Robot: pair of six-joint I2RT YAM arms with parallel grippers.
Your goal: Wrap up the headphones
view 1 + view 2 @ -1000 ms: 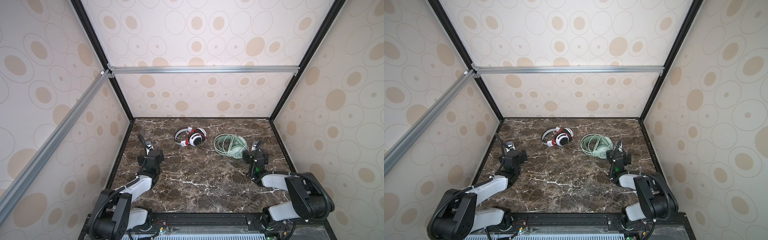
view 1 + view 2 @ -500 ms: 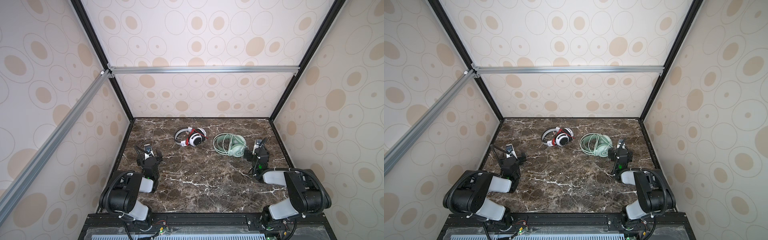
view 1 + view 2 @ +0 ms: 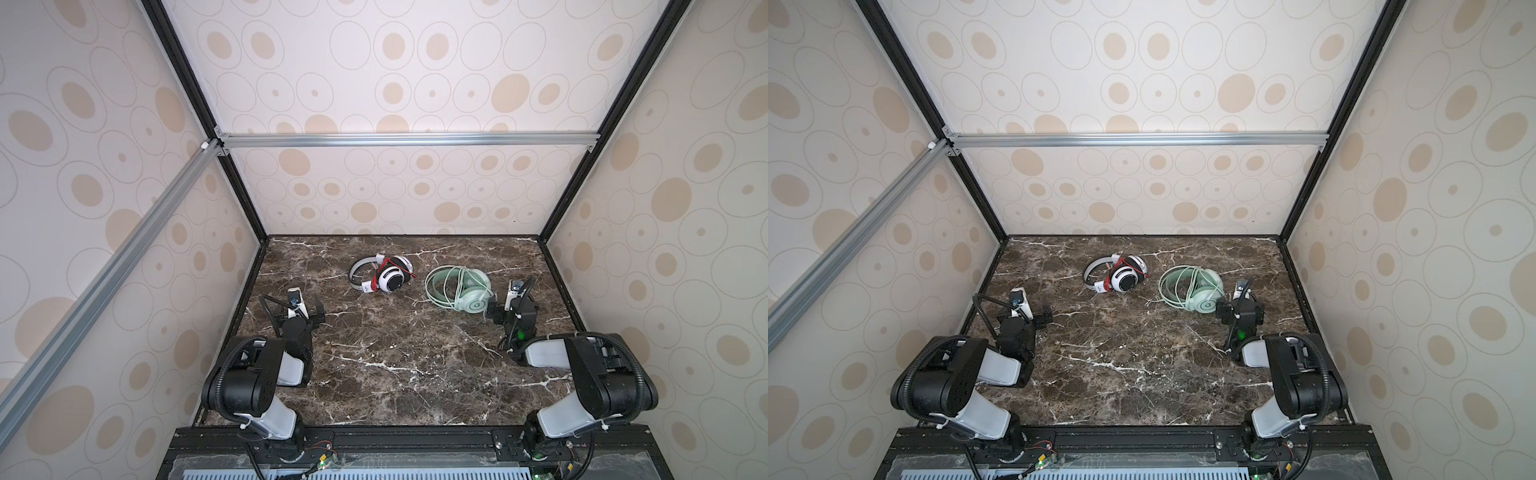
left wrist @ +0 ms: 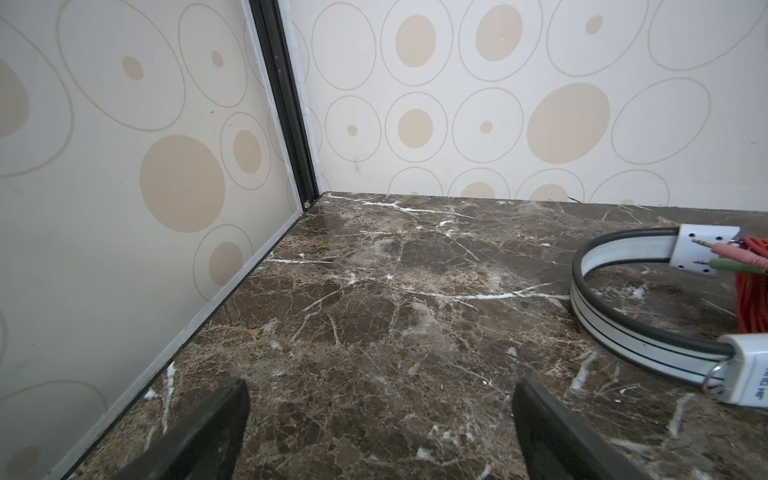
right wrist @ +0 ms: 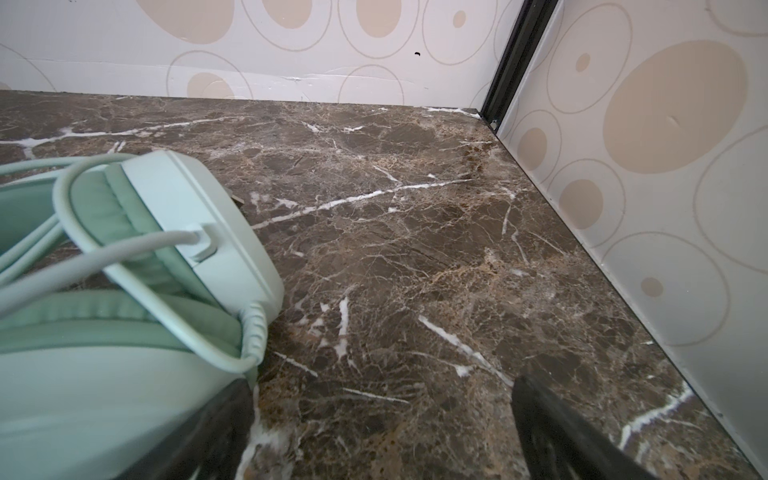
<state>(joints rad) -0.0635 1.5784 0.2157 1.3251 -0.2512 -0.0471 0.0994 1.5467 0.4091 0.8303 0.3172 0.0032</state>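
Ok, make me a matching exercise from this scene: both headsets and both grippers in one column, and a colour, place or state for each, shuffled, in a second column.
Column one:
1. white headphones
2. mint-green headphones
3. left gripper
4. right gripper

Column two:
A. open, one finger right beside the mint earcup
B. carries a red cord
C. open, close to the left side wall
D. has a pale cord looped over it

Pairs: 1-B, 2-D, 3-C, 4-A.
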